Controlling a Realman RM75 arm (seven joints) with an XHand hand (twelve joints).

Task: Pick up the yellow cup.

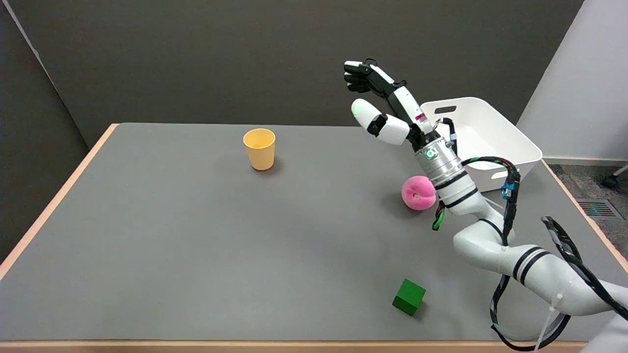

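The yellow cup [259,148] stands upright with its mouth up on the grey table [171,235], toward the far middle. My right hand [380,100] hangs in the air well to the right of the cup, near the table's far edge. Its thumb and fingers are spread apart and nothing is in it. A wide stretch of bare table lies between the hand and the cup.
A pink peach [418,192] lies just left of my forearm. A green cube [409,296] sits near the front edge. A white bin [483,139] stands at the far right behind the arm. Dark walls close off the back and left.
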